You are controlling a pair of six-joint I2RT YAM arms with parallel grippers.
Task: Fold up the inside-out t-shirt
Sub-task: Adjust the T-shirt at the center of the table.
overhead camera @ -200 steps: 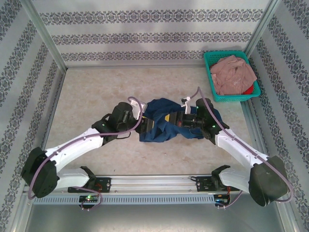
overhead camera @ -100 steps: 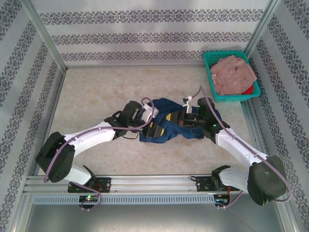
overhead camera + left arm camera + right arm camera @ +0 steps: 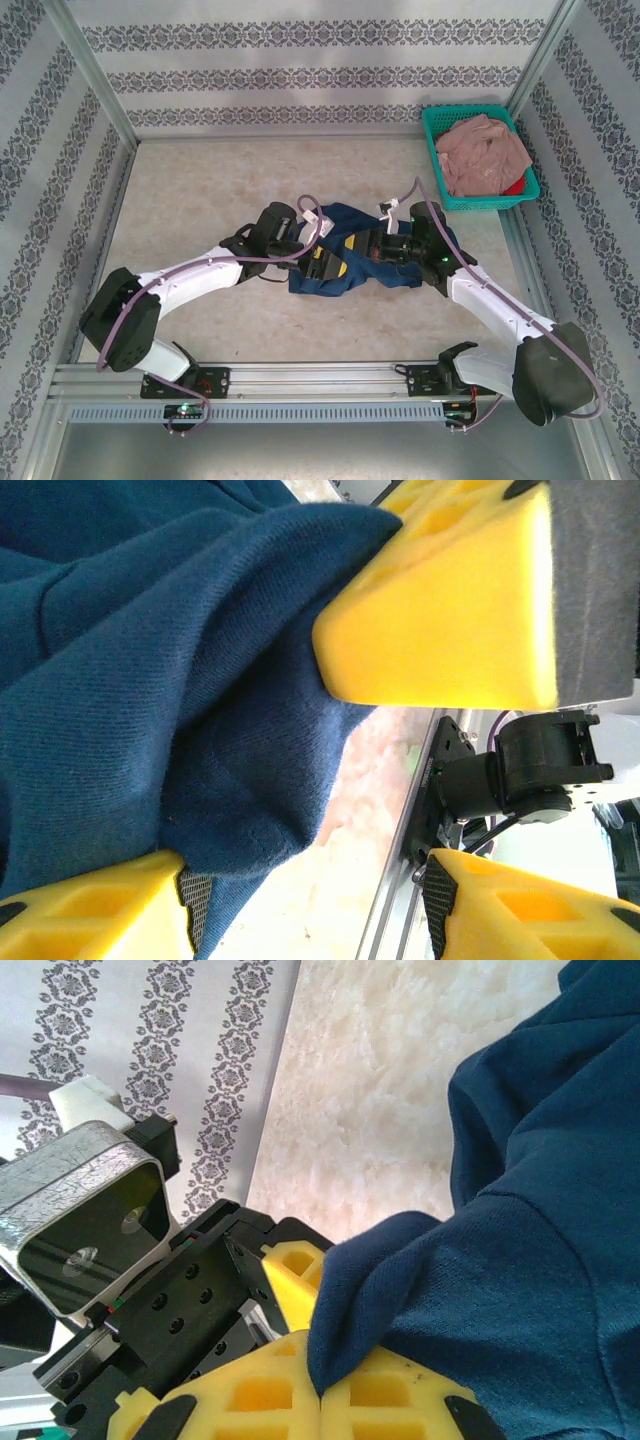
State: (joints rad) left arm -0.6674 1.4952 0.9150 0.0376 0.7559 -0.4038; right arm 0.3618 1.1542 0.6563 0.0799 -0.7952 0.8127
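Bunched t-shirt (image 3: 343, 220) sits mid-frame, partly hidden under both arms. Right hand (image 3: 320, 1390) pinches a fold; left hand (image 3: 321, 261) gapes wide against cloth. Bare desk (image 3: 200, 190) surrounds it.

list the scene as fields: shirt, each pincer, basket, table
t-shirt: navy, bunched at mid-table between the two arms, not yet folded
left pincer: open, an edge of the cloth hanging between its fingers
right pincer: shut on a fold of the t-shirt
basket: teal, far right corner, holding a pink garment
table: pale, marbled surface
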